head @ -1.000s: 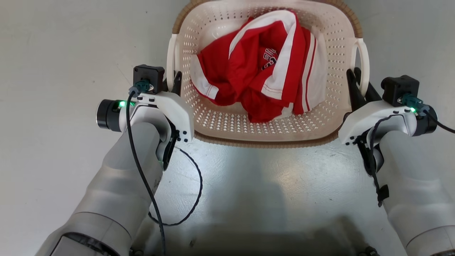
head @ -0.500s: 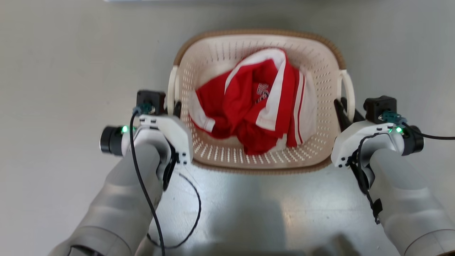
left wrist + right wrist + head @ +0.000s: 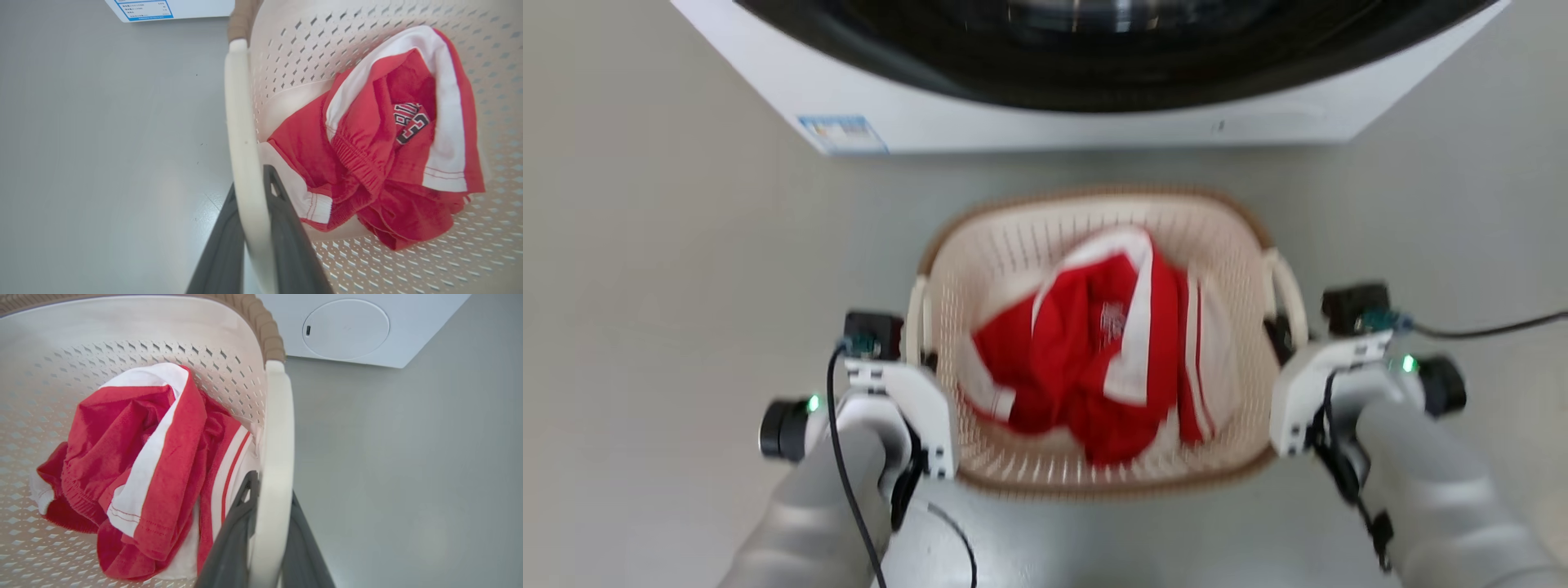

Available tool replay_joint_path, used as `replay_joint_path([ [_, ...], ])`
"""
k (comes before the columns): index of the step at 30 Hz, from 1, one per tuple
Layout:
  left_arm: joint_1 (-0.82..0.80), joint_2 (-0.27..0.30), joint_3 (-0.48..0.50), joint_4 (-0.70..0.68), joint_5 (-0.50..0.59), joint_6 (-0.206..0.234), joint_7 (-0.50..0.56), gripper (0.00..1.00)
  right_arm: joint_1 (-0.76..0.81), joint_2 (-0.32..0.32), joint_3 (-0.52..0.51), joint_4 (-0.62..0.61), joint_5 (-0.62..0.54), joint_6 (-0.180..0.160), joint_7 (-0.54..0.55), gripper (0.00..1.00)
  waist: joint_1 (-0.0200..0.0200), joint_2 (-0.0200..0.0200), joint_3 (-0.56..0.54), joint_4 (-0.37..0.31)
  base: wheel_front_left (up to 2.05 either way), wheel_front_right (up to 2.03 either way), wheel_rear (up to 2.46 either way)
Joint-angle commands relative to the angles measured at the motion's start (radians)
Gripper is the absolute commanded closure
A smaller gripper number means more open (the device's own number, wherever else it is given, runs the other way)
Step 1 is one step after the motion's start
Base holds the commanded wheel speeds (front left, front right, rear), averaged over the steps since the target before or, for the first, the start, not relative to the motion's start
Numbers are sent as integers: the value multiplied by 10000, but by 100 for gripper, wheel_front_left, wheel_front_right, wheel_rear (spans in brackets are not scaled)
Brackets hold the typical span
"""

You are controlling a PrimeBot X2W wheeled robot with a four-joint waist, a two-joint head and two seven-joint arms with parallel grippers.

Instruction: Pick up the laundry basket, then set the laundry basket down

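The laundry basket (image 3: 1013, 245) is cream with perforated walls and a brown woven-look rim. It sits between my two arms in the head view, with a crumpled red and white garment (image 3: 1094, 359) inside. My left gripper (image 3: 929, 359) is shut on the left white loop handle (image 3: 239, 102), one dark finger on each side of it (image 3: 250, 179). My right gripper (image 3: 1278, 335) is shut on the right handle (image 3: 278, 416) in the same way (image 3: 273, 486). I cannot tell whether the basket's bottom touches the floor.
A white front-loading washing machine (image 3: 1013, 114) stands just beyond the basket, its dark door at the top of the head view. A round panel on the machine (image 3: 347, 330) shows in the right wrist view. Grey floor (image 3: 645, 245) lies on both sides.
The head camera has moved: the basket and both grippers now sit lower and smaller in its picture, and the washing machine has come into view. Both grips on the handles hold.
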Motion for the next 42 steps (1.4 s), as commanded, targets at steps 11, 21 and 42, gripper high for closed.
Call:
replay_joint_path([
  [11,1058,252,-221,376,-180,-278,296,100,1583,166,1751,-337,1481,81,883,100,0,0,-2652,-170,0,0,0],
  [21,1986,326,-345,523,-324,-459,746,100,2270,313,2739,-364,2502,81,1395,100,0,0,-4074,-337,0,0,0],
  [42,2596,315,-665,571,-450,-789,1546,100,2553,292,4221,-447,3813,81,1821,100,0,0,-5119,-536,0,0,0],
])
